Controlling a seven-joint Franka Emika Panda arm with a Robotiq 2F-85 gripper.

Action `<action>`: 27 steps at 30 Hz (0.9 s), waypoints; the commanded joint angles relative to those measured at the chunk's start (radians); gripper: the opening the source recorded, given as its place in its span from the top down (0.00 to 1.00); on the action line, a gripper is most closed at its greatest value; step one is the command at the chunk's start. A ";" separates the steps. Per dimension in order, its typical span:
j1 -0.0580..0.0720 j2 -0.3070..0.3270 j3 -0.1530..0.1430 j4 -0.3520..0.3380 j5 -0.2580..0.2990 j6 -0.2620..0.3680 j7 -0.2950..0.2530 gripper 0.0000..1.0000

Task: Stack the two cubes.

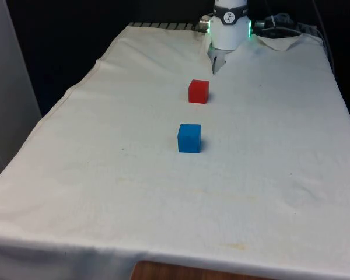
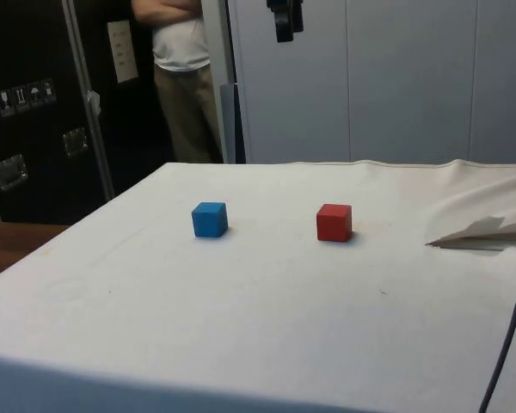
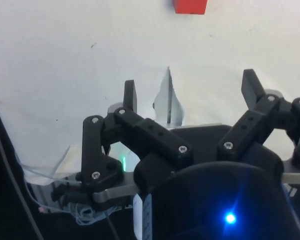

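claw (image 3: 190, 90) hung high, fingers spread wide, holding nothing | red cube (image 1: 198, 91) and blue cube (image 1: 189, 138) sat apart on the tabletop (image 1: 105, 175), red nearer the robot | risk: an off-centre descent could nudge a cube aside; a skewed placement could topple the stack | person (image 2: 182, 52) stood beyond the tabletop

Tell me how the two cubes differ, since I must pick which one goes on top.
The red cube lies nearer the robot's base; the blue cube lies further out on the white cloth. In the front view the red cube sits square-on, and the blue cube does too. Both look alike in size, rest flat, stand apart and are untouched by the open pincer above the cloth.
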 commanded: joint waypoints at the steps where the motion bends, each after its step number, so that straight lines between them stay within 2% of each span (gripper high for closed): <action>1: -0.002 -0.016 0.004 -0.017 -0.010 0.017 0.009 0.00; 3: 0.000 -0.016 0.000 -0.019 -0.004 0.009 0.002 0.00; 4: -0.002 -0.039 0.004 -0.046 -0.015 0.032 0.011 0.00; 9: -0.005 -0.077 0.003 -0.101 -0.022 0.068 0.018 0.00; 10: 0.000 -0.069 0.000 -0.089 -0.013 0.052 0.011 0.00; 12: -0.006 -0.086 0.000 -0.118 -0.025 0.081 0.021 0.00; 18: -0.011 -0.103 -0.014 -0.173 -0.030 0.129 0.025 0.00; 19: -0.007 -0.096 -0.015 -0.162 -0.023 0.113 0.020 0.00; 21: -0.014 -0.105 -0.019 -0.188 -0.031 0.145 0.026 0.00; 27: -0.016 -0.116 -0.032 -0.234 -0.028 0.188 0.028 0.00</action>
